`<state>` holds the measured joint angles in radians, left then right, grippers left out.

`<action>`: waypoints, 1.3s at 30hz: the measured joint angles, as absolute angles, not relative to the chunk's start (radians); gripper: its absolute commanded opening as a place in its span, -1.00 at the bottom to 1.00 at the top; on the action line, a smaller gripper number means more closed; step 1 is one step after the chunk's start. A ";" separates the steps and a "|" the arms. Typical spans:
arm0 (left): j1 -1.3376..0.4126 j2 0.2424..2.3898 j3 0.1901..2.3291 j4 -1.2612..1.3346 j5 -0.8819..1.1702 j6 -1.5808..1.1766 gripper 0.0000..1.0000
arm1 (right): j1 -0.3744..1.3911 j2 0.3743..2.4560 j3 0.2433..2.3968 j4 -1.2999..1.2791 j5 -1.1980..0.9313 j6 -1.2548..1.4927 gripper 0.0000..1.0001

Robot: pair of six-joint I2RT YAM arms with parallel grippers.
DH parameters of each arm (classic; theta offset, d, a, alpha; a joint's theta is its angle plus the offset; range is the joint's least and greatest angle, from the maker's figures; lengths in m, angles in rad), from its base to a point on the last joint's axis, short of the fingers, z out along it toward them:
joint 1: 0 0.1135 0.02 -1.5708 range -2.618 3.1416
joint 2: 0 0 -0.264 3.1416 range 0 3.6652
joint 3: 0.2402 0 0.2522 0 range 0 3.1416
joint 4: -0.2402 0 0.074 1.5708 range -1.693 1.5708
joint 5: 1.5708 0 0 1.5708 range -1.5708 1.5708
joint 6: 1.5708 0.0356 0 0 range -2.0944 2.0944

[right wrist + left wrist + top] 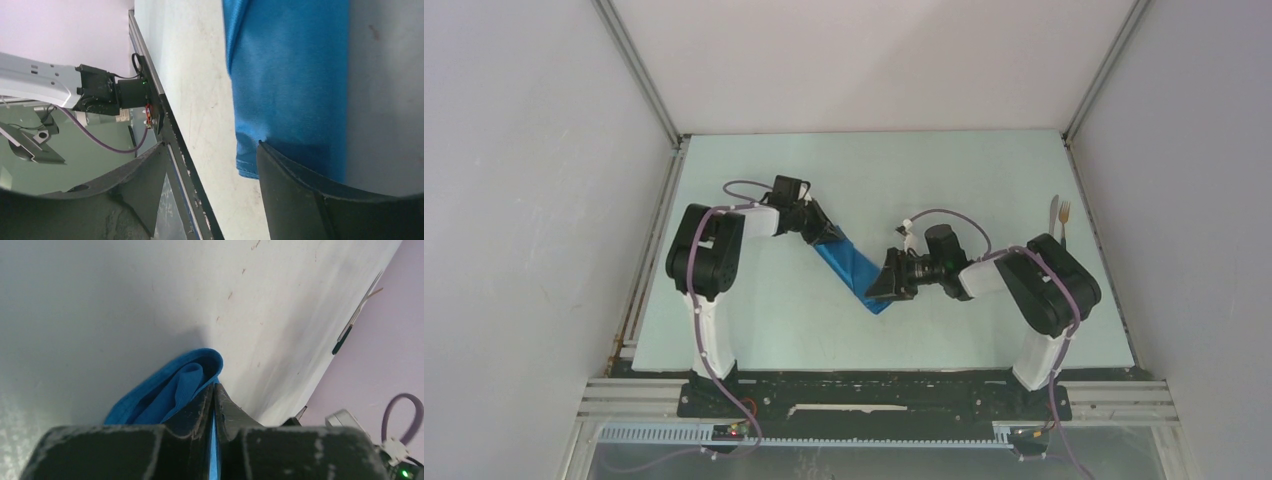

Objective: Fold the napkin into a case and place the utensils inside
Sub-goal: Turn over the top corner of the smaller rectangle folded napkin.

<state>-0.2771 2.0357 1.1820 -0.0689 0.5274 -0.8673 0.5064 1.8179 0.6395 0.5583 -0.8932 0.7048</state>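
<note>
The napkin (852, 268) is a bright blue cloth folded into a narrow strip, lying diagonally at the table's middle. My left gripper (827, 235) is at its far-left end, shut on a layer of the cloth; in the left wrist view the jaws (214, 386) pinch a blue edge, with the folded napkin (170, 390) bunched just ahead. My right gripper (885, 284) is open at the strip's near-right end; in the right wrist view (210, 160) one finger (300, 190) lies over the napkin (290, 75). The knife (1054, 214) and fork (1064, 222) lie side by side far right.
The pale table (754, 320) is walled on the left, back and right. The utensils lie close to the right wall and show small in the left wrist view (357, 315). The near table rail (170, 135) and the left arm's base (100, 90) show in the right wrist view.
</note>
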 measured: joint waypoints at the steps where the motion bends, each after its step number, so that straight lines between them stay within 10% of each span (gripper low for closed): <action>1: -0.277 2.044 1.189 -0.067 0.531 -0.867 -0.61 | 0.512 1.805 0.640 0.547 -0.888 0.702 0.49; 8: -0.276 2.025 1.206 -0.081 0.564 -0.862 -0.25 | 0.559 1.711 0.694 0.483 -0.871 0.695 0.50; 22: -0.252 2.002 1.129 -0.014 0.555 -0.858 -0.27 | 0.580 2.045 0.761 0.928 -0.912 0.989 0.77; 39: -0.233 1.976 1.134 0.015 0.560 -0.865 -0.17 | 0.629 1.742 0.689 0.673 -0.823 0.850 0.82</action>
